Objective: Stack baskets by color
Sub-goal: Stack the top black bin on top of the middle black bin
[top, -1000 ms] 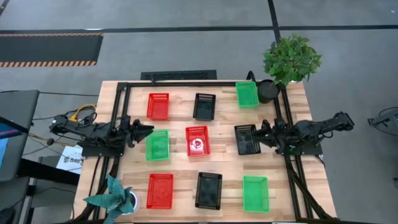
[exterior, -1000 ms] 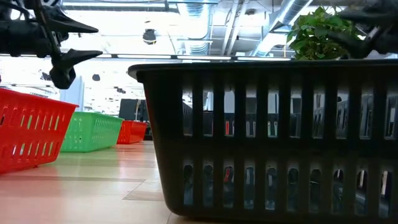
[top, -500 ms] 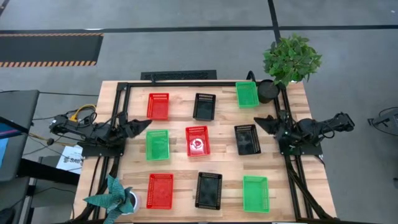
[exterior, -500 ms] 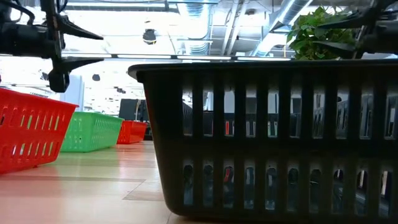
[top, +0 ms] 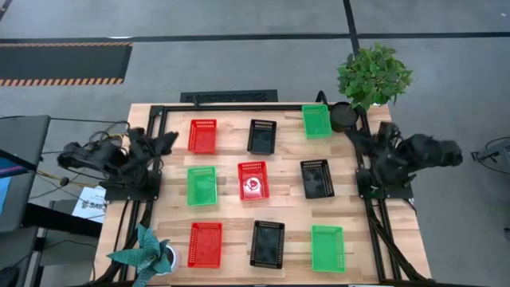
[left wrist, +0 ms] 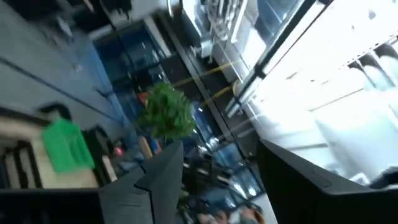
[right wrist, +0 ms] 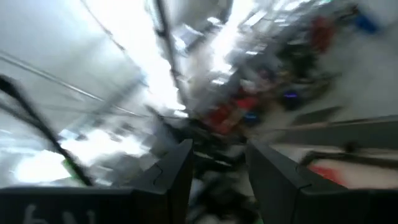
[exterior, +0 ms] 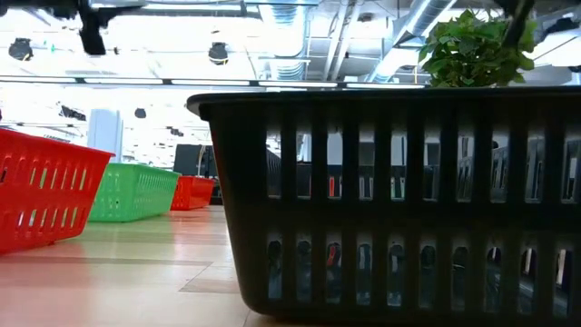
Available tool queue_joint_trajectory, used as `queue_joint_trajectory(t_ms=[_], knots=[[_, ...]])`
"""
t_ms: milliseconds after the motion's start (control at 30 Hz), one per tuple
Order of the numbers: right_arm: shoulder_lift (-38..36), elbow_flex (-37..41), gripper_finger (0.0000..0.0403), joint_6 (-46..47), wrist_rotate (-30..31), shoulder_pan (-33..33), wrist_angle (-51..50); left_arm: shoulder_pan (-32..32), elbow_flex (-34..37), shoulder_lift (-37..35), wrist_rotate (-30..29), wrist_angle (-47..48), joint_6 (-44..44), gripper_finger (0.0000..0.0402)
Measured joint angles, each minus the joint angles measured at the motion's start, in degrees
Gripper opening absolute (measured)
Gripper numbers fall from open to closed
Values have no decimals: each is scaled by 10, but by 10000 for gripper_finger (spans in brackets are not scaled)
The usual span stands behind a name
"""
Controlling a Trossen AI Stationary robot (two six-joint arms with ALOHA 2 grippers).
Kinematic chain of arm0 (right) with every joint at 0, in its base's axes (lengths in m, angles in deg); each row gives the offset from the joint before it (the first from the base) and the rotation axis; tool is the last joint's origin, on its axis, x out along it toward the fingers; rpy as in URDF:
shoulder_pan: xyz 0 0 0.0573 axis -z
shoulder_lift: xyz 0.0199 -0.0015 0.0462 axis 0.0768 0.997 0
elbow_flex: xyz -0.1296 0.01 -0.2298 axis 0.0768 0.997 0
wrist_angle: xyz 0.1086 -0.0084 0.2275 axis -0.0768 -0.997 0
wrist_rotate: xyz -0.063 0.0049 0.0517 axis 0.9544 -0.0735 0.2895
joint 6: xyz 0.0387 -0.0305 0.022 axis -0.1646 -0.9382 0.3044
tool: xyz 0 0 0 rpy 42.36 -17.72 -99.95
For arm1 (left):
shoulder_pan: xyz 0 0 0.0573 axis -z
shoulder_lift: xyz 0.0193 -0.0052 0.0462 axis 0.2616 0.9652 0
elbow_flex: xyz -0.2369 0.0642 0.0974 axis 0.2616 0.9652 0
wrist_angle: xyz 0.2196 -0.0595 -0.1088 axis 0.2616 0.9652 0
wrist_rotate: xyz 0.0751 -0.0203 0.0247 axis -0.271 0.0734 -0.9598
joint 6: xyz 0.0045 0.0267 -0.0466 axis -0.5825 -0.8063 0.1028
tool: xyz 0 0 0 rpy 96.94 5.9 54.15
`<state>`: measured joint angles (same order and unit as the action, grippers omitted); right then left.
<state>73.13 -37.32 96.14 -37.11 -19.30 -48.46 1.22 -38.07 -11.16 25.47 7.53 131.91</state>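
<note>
Nine baskets rest on their bases on the wooden table [top: 291, 211] in three rows. Far row: red [top: 202, 135], black [top: 261, 136], green [top: 316, 120]. Middle row: green [top: 202, 185], red [top: 253, 180], black [top: 316, 178]. Near row: red [top: 205, 244], black [top: 268, 243], green [top: 327, 248]. My left gripper [top: 165, 143] hangs raised over the table's left side, open and empty; its wrist view shows only the room between its fingers [left wrist: 158, 180]. My right gripper [top: 355, 140] hangs raised over the right side, also open and empty [right wrist: 217, 180].
A leafy plant [top: 373, 74] in a round black pot [top: 343, 118] stands at the far right corner. A small teal plant [top: 146, 255] stands at the near left corner. Black frame rails [top: 239, 107] run along the far, left and right edges. Cables [top: 100, 147] lie off the left edge.
Both grippers have risen and tipped their fingers upward. Each has drawn back from the middle-row basket beside it toward its own side of the table and the far edge. In the low view they have climbed almost out of the picture's top. The baskets have not moved.
</note>
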Motion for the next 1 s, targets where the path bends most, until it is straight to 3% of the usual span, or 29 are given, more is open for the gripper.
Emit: queue_joint_trajectory(t_ms=[133,333,533,733,867,1000], knots=[[129,-177,169,15,48,0,-231,0,-127,83,-29,120,1,193],[338,-382,153,186,68,13,-601,0,-354,223,-48,481,101,193],[527,-458,154,367,-53,42,-828,-21,-500,344,-36,792,238,193],[650,-459,212,424,-175,53,-895,-90,-498,379,95,879,270,194],[673,-459,253,456,-183,42,-902,-126,-448,357,130,872,258,205],[647,-430,262,512,-196,25,-908,-155,-374,296,181,792,232,216]])
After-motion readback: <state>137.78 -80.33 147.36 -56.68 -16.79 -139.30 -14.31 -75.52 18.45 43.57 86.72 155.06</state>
